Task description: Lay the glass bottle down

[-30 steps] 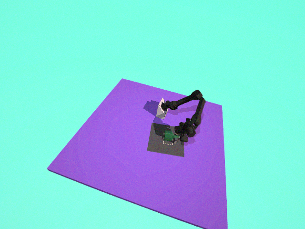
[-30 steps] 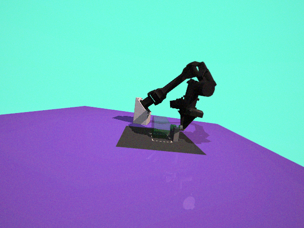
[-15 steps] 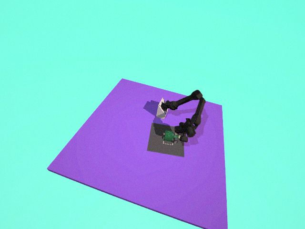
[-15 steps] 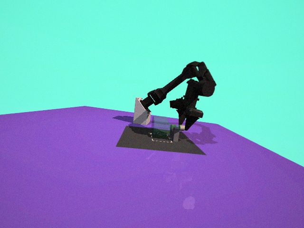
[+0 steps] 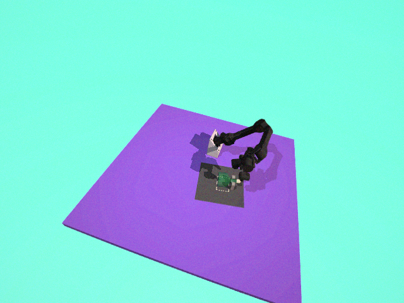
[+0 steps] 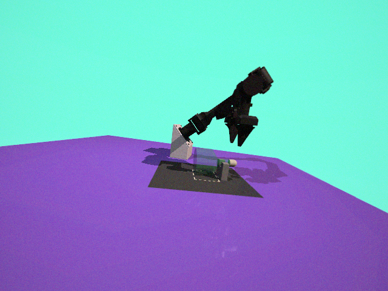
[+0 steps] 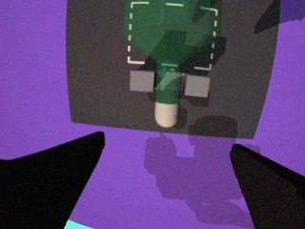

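One green bottle [image 5: 223, 180] [image 6: 205, 161] [image 7: 168, 43] lies between two grey posts; one tool [image 5: 244, 169] [image 6: 235, 143] [image 7: 168, 144] hangs spread, holding nothing.

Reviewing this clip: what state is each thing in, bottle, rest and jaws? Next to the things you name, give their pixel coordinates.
Green glass bottle with cream cap [image 5: 223, 180] [image 6: 205, 162] [image 7: 167, 43]: lying on its side.
Grey U-shaped rest [image 5: 233, 184] [image 6: 224, 171] [image 7: 197, 85]: upright, bottle's neck in it.
Black gripper jaws: open, empty, apart from the bottle.

I see a purple surface [image 5: 137, 202] [image 6: 125, 225] [image 7: 33, 72], flat slab. Dark grey mat [image 5: 204, 192] [image 6: 165, 180] [image 7: 95, 95] flat on it. Pale wedge-shaped arm base [image 5: 213, 152] [image 6: 180, 151] also on it, near the mat, apart from it.
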`<control>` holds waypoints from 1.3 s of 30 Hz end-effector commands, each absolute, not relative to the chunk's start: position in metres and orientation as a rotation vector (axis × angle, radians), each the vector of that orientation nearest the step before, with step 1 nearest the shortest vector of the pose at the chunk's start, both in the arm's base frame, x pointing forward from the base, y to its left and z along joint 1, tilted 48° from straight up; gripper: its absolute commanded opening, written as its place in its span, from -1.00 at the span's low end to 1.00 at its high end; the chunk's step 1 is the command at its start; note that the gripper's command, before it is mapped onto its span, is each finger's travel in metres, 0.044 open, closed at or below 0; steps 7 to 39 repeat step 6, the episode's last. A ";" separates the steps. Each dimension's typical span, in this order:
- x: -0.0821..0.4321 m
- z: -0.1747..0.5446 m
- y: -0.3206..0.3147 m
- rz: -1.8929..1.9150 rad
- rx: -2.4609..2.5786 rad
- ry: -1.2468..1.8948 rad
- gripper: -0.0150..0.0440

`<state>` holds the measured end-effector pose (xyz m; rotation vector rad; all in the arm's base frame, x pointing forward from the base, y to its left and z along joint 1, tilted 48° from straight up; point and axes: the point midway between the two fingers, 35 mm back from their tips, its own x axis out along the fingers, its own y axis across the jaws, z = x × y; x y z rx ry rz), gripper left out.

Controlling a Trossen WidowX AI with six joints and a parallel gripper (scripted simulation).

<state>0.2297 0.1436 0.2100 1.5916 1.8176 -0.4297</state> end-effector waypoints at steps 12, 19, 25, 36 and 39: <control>0.231 0.216 0.135 -0.422 1.597 1.824 1.00; 0.231 0.216 0.135 -0.422 1.597 1.824 1.00; 0.231 0.216 0.135 -0.422 1.597 1.824 1.00; 0.231 0.216 0.135 -0.422 1.597 1.824 1.00; 0.231 0.216 0.135 -0.422 1.597 1.824 1.00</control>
